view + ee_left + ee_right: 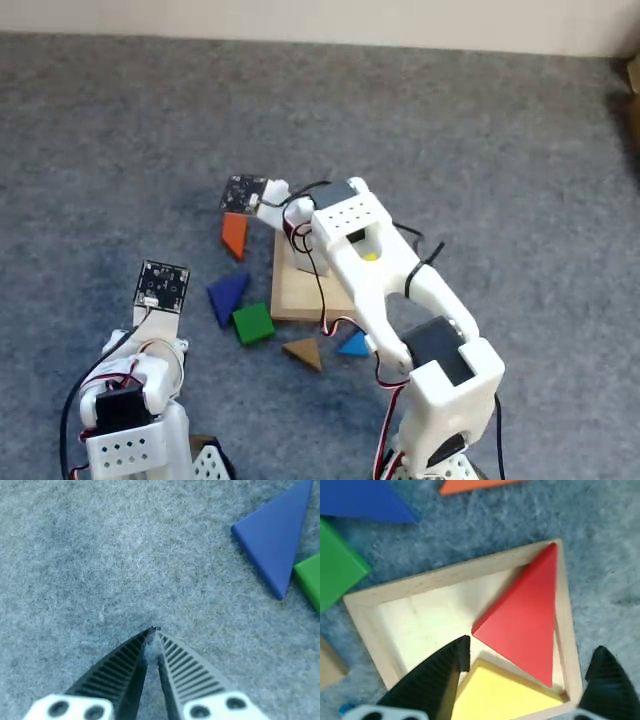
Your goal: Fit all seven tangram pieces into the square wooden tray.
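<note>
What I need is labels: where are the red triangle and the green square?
red triangle (525, 620): right wrist view, middle of its top face.
green square (253, 323): high view, middle of its top face.

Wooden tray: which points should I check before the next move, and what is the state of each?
1. Red triangle inside the wooden tray: ok.
2. Yellow piece seated flat in the tray: cannot tell.
3. Right pincer open around the yellow piece: ok.
4. Left pincer shut, empty, clear of the tray: ok.
5. All seven pieces in the tray: not ok; blue triangle, green square, orange piece lie outside.
</note>
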